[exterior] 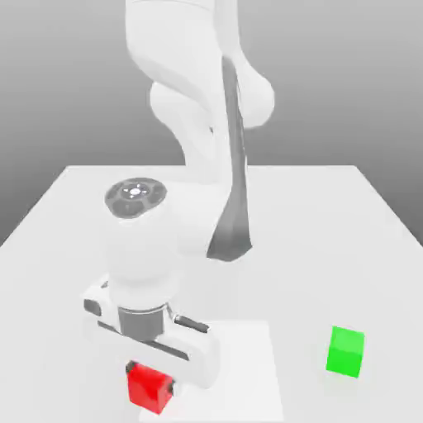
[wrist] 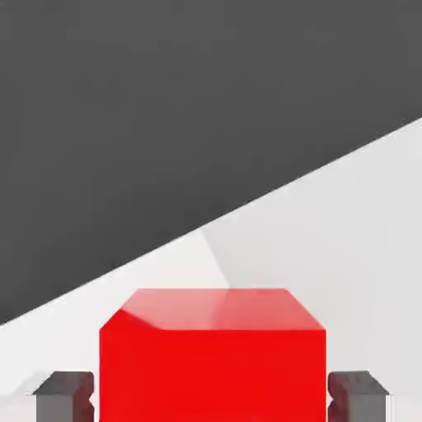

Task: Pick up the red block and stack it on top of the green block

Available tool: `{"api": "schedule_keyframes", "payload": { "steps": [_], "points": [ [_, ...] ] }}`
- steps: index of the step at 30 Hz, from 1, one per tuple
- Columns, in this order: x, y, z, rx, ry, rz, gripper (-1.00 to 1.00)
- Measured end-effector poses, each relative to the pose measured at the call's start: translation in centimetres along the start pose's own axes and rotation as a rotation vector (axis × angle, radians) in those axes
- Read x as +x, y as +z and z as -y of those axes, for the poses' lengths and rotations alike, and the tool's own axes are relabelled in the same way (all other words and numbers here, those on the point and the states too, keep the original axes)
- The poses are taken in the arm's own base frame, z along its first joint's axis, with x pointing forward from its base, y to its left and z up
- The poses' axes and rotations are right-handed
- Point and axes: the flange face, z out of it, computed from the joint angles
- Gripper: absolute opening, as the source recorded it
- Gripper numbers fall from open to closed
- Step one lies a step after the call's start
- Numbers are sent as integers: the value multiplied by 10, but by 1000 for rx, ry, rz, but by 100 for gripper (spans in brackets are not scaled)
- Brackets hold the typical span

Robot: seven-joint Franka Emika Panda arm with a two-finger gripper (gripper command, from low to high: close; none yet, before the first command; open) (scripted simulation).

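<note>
The red block point(exterior: 149, 387) is a small cube low at the near edge of the white table point(exterior: 330, 215), toward the exterior view's left. My gripper point(exterior: 150, 380) reaches down over it, open around it. In the hand view the red block point(wrist: 213, 354) sits between the two dark grey fingertips point(wrist: 64, 394), and my gripper point(wrist: 211, 397) touches neither of its sides. The green block point(exterior: 345, 352) stands alone on the table to the exterior view's right, well away from the red one.
The arm's white links point(exterior: 206, 124) rise behind the hand at the table's far middle. A slightly lighter square patch point(exterior: 248, 363) marks the tabletop between the two blocks. Beyond the table edge is dark grey background point(wrist: 165, 124).
</note>
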Motion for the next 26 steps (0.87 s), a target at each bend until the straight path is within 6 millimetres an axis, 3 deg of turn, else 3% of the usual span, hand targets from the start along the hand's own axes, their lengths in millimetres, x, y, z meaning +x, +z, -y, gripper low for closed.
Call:
{"api": "schedule_keyframes", "payload": {
  "steps": [3,8,14,18,23,24,26],
  "points": [
    [0,3,0,0,0,0,-100],
    [-3,-50,1,0,-4,1,-100],
    [-147,-76,37,5,-209,13,-100],
    [-296,-87,28,2,-442,5,-100],
    [-306,-38,25,1,-437,0,-100],
    [-307,-31,25,1,-437,1,100],
    [-307,-31,25,1,-437,1,100]
  ]
}}
